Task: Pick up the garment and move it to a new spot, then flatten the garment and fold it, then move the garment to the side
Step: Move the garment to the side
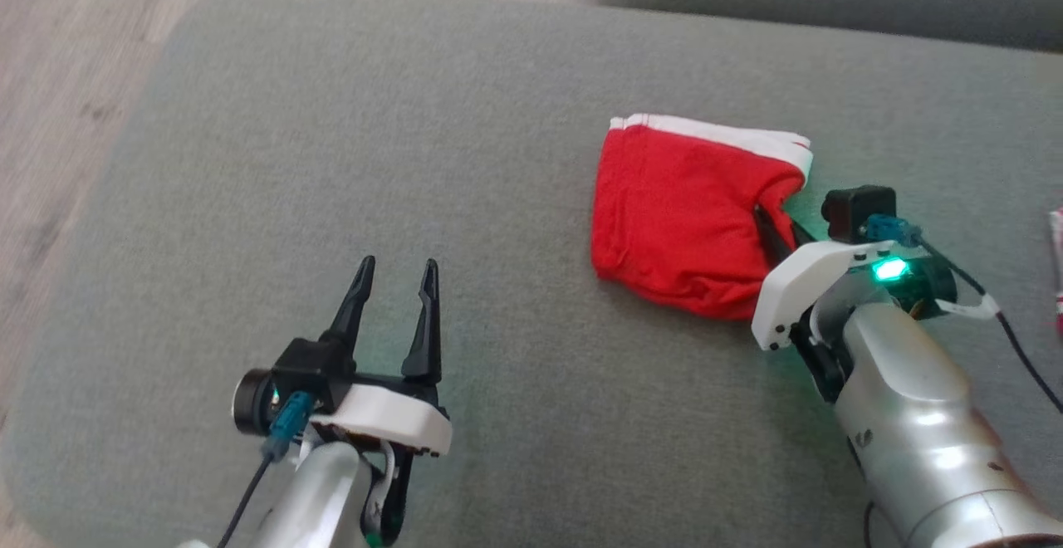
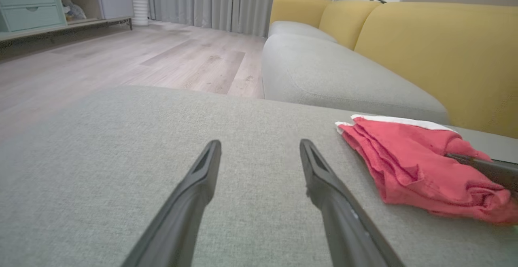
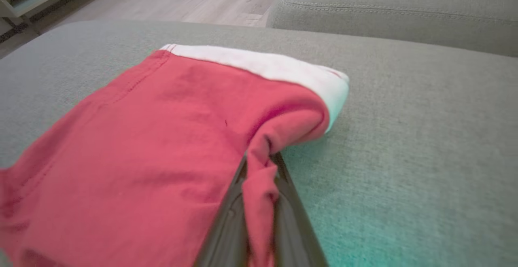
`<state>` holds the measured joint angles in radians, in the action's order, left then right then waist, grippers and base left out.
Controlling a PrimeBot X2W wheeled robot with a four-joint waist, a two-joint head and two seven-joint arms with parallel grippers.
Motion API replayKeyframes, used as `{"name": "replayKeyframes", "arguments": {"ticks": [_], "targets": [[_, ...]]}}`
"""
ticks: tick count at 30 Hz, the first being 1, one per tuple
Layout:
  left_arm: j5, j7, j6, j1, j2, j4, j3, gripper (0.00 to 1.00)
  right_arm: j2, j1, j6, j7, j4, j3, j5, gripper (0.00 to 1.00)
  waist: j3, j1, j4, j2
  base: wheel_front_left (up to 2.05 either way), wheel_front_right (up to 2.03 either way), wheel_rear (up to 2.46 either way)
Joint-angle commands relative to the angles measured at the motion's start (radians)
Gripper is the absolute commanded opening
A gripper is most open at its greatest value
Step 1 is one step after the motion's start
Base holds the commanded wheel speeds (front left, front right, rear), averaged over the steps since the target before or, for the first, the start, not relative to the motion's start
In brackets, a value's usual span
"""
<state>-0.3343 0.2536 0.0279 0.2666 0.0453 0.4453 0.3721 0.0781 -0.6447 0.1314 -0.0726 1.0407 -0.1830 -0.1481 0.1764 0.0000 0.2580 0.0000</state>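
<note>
Red garment [image 1: 677, 216] lies folded on grey cushion [image 1: 399, 158], right of middle. My right jaws pinched shut on fold at its near right edge, held low, likely so whole stack drags aside together. My left jaws wide, empty, well clear, probably to avoid snagging.

Soft, even daylight all over. A green lamp [image 1: 889, 269] just right of the garment [image 1: 681, 207] spills a teal tint onto the cushion [image 3: 404, 178] beside it. Shadows under the garment are faint. Nearest the lens its folds blur, and the floor [image 1: 75, 75] beyond goes soft.
</note>
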Motion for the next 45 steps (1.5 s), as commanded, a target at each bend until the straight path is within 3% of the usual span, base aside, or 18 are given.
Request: {"name": "replayKeyframes", "arguments": {"ticks": [1,12,20,27,32,45], "targets": [[0.013,0.008,0.010,0.021,0.005,-0.023,-0.026,1.00,-0.004,-0.012,-0.001,-0.022,-0.020,-0.033,0.004,0.00,-0.037,0.0000,-0.032,0.0000,0.00,0.00,0.00],[0.032,0.008,0.007,-0.004,0.005,-0.026,-0.017,1.00,0.061,0.015,-0.001,0.011,-0.085,-0.163,-0.067,0.00,-0.106,0.0000,-0.150,0.0000,0.00,0.00,0.00],[0.032,0.008,0.011,-0.001,0.005,-0.048,-0.015,1.00,0.310,0.018,-0.001,0.144,-0.308,-0.332,-0.148,0.00,-0.071,0.0000,-0.255,0.0000,0.00,0.00,0.00],[0.014,0.008,0.013,0.041,0.005,-0.067,0.011,1.00,0.554,0.003,-0.001,0.242,-0.463,-0.322,-0.188,0.00,0.010,0.0000,-0.293,0.0000,0.00,0.00,0.00],[0.009,0.008,0.015,0.070,0.005,-0.068,0.026,1.00,0.677,0.018,-0.001,0.295,-0.503,-0.273,-0.177,0.00,0.063,0.0000,-0.293,0.0000,0.00,0.00,0.00],[0.002,0.008,0.008,0.098,0.005,-0.061,0.025,1.00,0.802,0.107,-0.001,0.334,-0.418,-0.203,-0.079,0.00,0.104,0.0000,-0.256,0.0000,0.00,0.00,0.00]]}}
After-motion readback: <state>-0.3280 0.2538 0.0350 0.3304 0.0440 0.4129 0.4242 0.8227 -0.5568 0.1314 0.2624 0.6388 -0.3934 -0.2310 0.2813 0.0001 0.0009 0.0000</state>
